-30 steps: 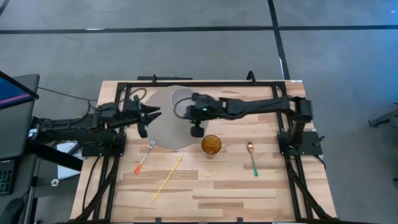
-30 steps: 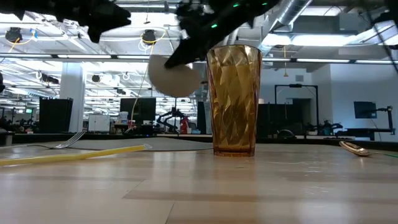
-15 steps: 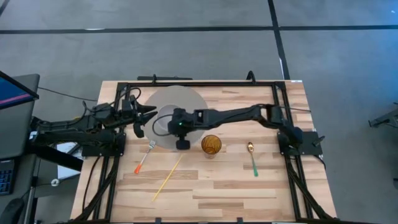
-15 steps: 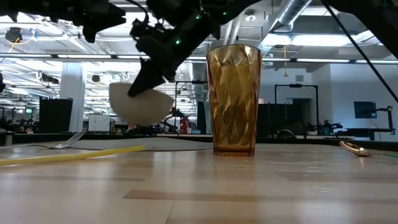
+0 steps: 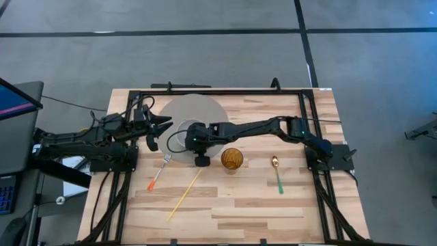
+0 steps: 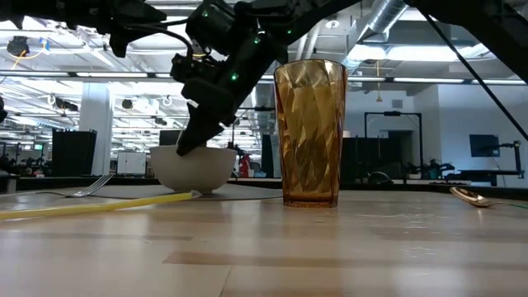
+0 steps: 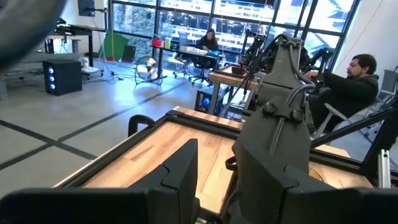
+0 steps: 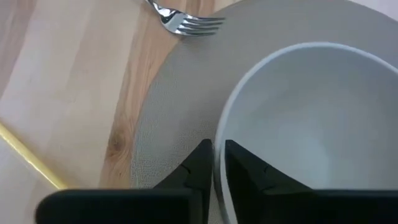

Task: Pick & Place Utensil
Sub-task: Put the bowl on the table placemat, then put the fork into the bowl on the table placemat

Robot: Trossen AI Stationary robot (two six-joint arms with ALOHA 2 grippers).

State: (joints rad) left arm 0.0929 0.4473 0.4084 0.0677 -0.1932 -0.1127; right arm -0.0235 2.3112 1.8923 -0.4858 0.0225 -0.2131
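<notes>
The white bowl (image 6: 192, 168) has come down since a moment ago, when it hung in the air, and now sits on the round grey mat (image 5: 205, 109) near its middle, with the right tool (image 8: 217, 163) pinched narrow on the bowl's rim, one finger inside and one outside. The left tool (image 5: 161, 127) waits over the desk (image 5: 239, 212) beside the mat, and its fingers stand part open. The utensils lie untouched: the orange-handled fork (image 5: 159, 172) just off the mat's edge, the yellow stick (image 5: 184, 195) beside it, the green-handled spoon (image 5: 276, 174) beyond the amber glass (image 6: 310, 132). The fork looks light, stiff and thin, lying flat, so its slick metal end may slip; the handle's middle seems the better hold.
</notes>
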